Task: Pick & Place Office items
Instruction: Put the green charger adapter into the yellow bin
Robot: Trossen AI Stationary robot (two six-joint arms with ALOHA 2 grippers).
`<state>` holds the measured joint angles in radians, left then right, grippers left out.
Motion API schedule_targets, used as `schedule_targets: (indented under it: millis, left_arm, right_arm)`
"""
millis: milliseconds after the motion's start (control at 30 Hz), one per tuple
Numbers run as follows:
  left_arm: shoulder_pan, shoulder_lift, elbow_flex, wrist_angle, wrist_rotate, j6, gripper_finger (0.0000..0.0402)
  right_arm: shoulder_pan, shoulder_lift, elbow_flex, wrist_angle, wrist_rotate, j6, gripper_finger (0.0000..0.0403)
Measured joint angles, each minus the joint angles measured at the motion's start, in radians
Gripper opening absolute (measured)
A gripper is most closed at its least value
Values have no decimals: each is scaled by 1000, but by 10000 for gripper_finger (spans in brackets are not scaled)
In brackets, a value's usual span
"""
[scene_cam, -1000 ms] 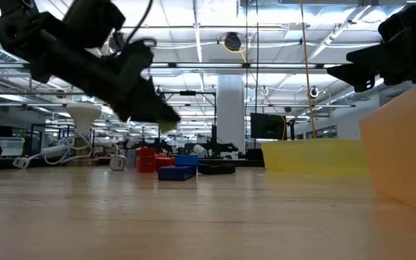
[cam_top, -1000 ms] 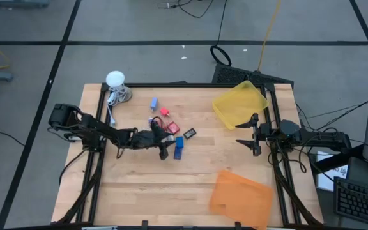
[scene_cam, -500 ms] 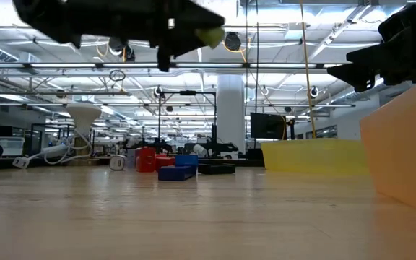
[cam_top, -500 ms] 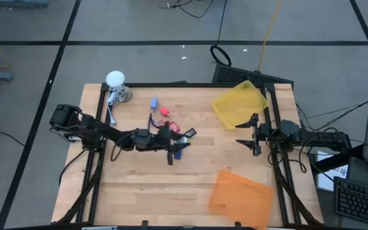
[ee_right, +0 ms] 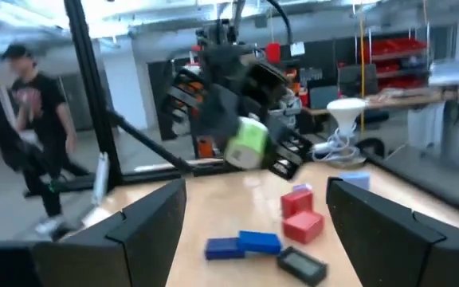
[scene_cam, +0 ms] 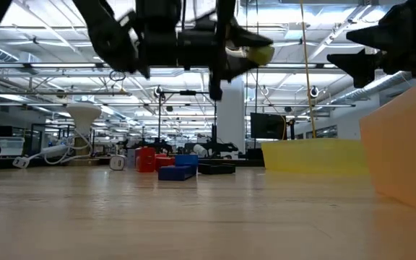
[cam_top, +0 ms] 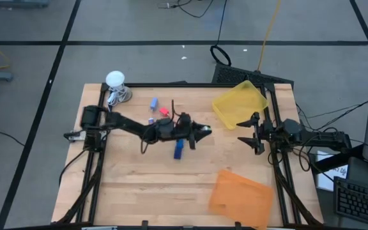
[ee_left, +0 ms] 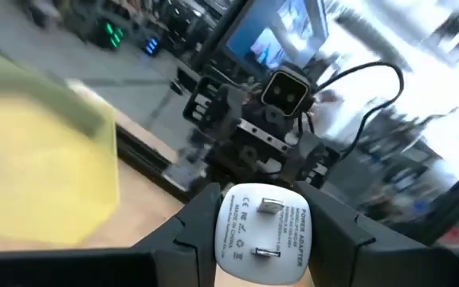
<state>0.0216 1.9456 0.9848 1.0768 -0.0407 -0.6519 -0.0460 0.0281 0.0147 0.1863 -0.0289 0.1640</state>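
- While the white round object with a cord (cam_top: 115, 81) sits at the table's (cam_top: 139, 185) far left corner, the left gripper (cam_top: 203, 131) hangs above mid-table, clamped on a white power adapter (ee_left: 264, 233); its arm reaches rightward
- Below it, the office items lie loose on the wood; a dark blue block (cam_top: 178, 149) nearest, red pieces (cam_top: 164, 112) and a light blue piece (cam_top: 154, 102) farther back
- Right of these, the yellow tray (cam_top: 239, 103); the orange tray (cam_top: 240, 194) nearer the front
- At the right edge, the right gripper (cam_top: 250, 135) waits, jaws wide, holding nothing
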Motion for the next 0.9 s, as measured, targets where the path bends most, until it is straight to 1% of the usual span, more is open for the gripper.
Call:
schedule_targets:
  millis: [100,167,200,333,433,533,600,700,800,900]
  left_arm:
    - [24,86,32,151,63,-115,136]
    - [24,130,61,229,91,-158,136]
    - [24,149,76,242,96,-176,136]
    - [23,185,135,197,119,-195,136]
    - [22,192,171,148,119,-177,136]
    - [22,192,192,86,103,-143,136]
    - [22,194,198,80,92,-139,136]
    - [24,192,199,84,79,-134,136]
    - [29,193,199,83,67,-134,136]
    - [36,193,199,83,46,-136,136]
  right_arm:
    - [1,4,0,21,1,101,293]
    - [1,10,0,30,7,119,293]
    - [1,11,0,24,11,119,293]
    - [3,58,0,29,68,102,293]
    - [8,125,0,85,126,28,293]
    - [47,214,0,150,150,-50,293]
    - [88,280,8,190,186,-108,293]
    - [166,388,44,196,291,-226,293]
    - [245,497,92,185,457,-352,293]
    - [308,593,158,248,593,-473,293]
